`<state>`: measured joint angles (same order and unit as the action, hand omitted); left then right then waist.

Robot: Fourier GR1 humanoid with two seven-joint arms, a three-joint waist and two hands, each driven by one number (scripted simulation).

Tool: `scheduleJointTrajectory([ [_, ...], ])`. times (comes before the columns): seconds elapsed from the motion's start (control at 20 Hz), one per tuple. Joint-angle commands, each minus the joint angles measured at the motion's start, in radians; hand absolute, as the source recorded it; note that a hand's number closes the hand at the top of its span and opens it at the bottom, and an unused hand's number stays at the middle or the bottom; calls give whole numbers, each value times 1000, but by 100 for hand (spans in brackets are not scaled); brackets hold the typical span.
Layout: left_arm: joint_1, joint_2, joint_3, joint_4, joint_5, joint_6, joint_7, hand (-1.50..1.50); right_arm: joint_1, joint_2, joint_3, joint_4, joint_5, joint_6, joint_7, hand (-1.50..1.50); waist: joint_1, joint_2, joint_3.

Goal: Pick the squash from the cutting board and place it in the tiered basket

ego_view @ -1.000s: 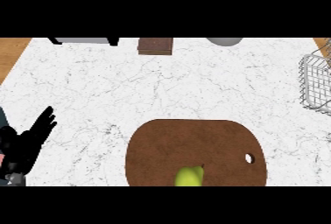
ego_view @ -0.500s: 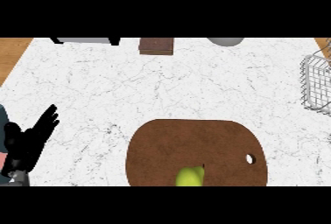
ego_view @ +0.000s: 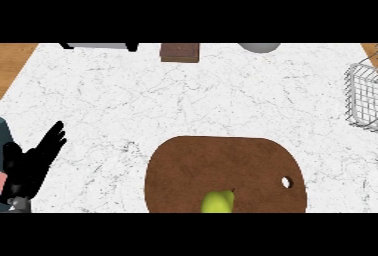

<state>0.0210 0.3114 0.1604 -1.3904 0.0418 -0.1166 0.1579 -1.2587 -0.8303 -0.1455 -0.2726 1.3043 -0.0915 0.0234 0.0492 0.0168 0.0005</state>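
At the left edge of the head view the left hand (ego_view: 31,167) rests with its fingers straight and slightly spread, pointing up and away, holding nothing; the right hand does not show at all. Well to its right the squash (ego_view: 218,202), yellow-green, lies on the near part of the board (ego_view: 221,165), cut off by the view's lower edge, so its full shape cannot be told. The basket (ego_view: 363,95) stands at the far right edge, well apart from the board, only its wire side showing. Risks, as I judge them: a reach begun half-blind could nudge the rounded squash so it rolls off the board, and the carry across to the basket is long, so it might catch the wire rim. Beneath everything is a white marbled counter (ego_view: 184,100) with wood at both far corners; a dark block (ego_view: 180,52) and other partly seen items line the far edge.
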Motion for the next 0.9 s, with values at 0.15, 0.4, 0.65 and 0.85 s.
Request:
scheduleJointTrajectory([
  [0.15, -33, -2, 11, 0, -4, 19, 24, 0, 5, 8, -14, 132, 3, 177, 143, -150, -8, 0, 0],
  [0.4, -10, 0, 16, -28, 25, -12, 43, 0, 7, -59, -88, 135, -60, 149, 166, -150, 0, 1, 2],
  [0.65, -14, -19, -10, 16, -22, 6, 6, 0, -33, -38, -140, 78, -112, 67, 155, -150, 0, 2, 1],
  [0.85, -30, -29, -2, -19, -11, 27, 51, 0, -40, -59, -234, 37, -201, -41, 172, -150, -14, -4, 2],
])
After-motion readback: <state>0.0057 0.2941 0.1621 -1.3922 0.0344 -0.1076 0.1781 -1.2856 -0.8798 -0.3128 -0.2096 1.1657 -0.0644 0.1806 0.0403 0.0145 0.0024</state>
